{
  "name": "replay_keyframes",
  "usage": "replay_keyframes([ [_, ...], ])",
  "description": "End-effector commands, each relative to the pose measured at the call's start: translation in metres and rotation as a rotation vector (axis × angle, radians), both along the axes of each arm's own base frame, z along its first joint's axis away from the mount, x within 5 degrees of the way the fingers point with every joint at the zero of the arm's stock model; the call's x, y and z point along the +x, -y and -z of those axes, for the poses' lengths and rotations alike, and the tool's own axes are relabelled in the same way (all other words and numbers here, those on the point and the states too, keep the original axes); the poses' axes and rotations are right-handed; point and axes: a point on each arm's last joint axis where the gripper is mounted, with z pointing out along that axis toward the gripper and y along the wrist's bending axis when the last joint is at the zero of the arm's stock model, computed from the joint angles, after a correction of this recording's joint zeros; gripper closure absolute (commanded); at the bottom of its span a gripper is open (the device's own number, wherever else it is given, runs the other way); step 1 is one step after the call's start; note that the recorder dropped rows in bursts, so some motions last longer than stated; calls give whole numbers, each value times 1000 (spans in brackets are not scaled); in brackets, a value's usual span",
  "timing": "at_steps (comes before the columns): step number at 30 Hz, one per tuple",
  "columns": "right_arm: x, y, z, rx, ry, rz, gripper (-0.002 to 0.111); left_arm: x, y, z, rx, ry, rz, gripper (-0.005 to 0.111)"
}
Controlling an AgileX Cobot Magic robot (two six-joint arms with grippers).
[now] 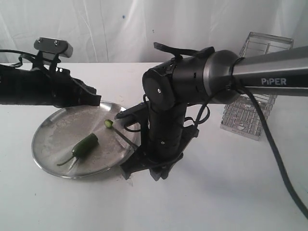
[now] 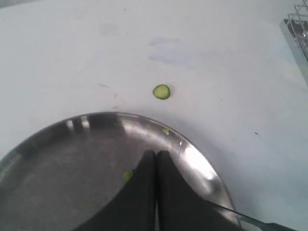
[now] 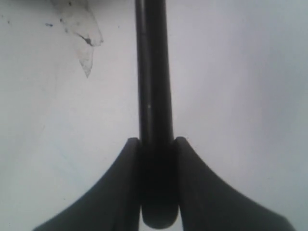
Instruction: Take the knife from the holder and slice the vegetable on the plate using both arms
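Observation:
The green chili pepper lies on the steel plate; a cut slice sits near the plate's right side. My right gripper is shut on the knife's black handle. The thin blade reaches over the plate's right rim towards that slice, and its edge also shows in the left wrist view as the blade. My left gripper hovers over the plate's far part, shut with nothing held. A green bit lies beside its fingers.
The chrome wire holder stands at the back right. Another round green slice lies on the white table beyond the plate, and a small scrap sits on the rim. The right arm's bulky forearm stands at the plate's right edge.

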Motion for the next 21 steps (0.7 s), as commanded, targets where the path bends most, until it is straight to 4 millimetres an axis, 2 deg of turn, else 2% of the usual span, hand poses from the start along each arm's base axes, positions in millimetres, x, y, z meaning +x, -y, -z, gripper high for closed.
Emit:
replay_keyframes([
  [1,-1,3,-25,49,59,7,108,-7,-7,-18,-6,48,-71,107],
  [5,-5,7,-42,76,87,7,108,-11,-14,-30,7,83,-136,107],
  [9,-2,5,-47,113,127,8,108,-13,-17,-35,21,99,-159,107],
  [15,20,-18,-34,273,264,11,108,-12,-17,-34,34,101,-156,107],
  [21,41,-39,-9,282,258,22,96,-12,-23,-32,84,103,-196,107],
])
